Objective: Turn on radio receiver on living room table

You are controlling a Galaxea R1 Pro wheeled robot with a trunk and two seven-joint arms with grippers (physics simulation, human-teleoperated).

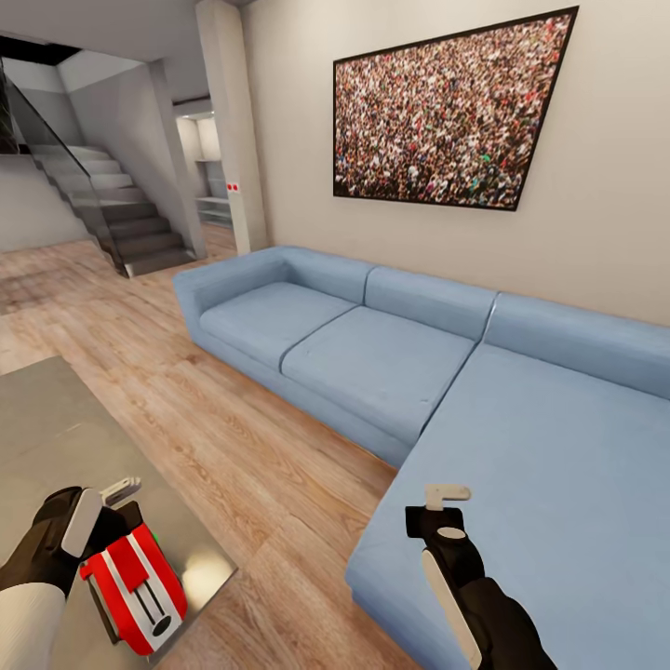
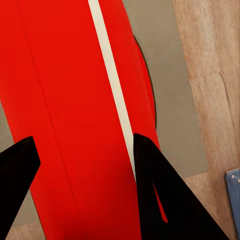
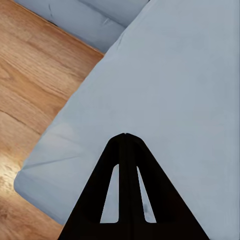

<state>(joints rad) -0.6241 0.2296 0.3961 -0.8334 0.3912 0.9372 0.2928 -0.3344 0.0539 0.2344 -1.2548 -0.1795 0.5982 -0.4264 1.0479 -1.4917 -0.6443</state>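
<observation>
my left claw [image 1: 110, 500] hangs right over the radio receiver [image 1: 135, 586], its two black fingers [image 2: 170, 200] spread wide, one on either side of the red body in the left wrist view; whether either finger touches the casing i cannot tell. my right claw [image 1: 445, 498] is pressed closed, its two fingers [image 3: 125, 190] meeting tip to tip and holding nothing, out above the seat of the sofa [image 1: 391, 363].

counted: one radio receiver, one table [image 1: 46, 437], one sofa, one framed crowd photograph [image 1: 447, 116] on the beige wall, and two claws of mine.

the radio receiver sits on the grey table near its corner closest to the sofa, red with white stripes and a white panel facing up, and a thin black wire along its side. in the left wrist view a pale stripe runs the length of its red shell [image 2: 75, 110], with the grey top and then the table's edge just beyond it.

between the table's edge and the sofa front runs a strip of bare wood plank floor [image 1: 233, 447], open all the way back to the staircase [image 1: 121, 214] at far left. the sofa bends in an l, its long seat reaching toward me under my right arm.
</observation>
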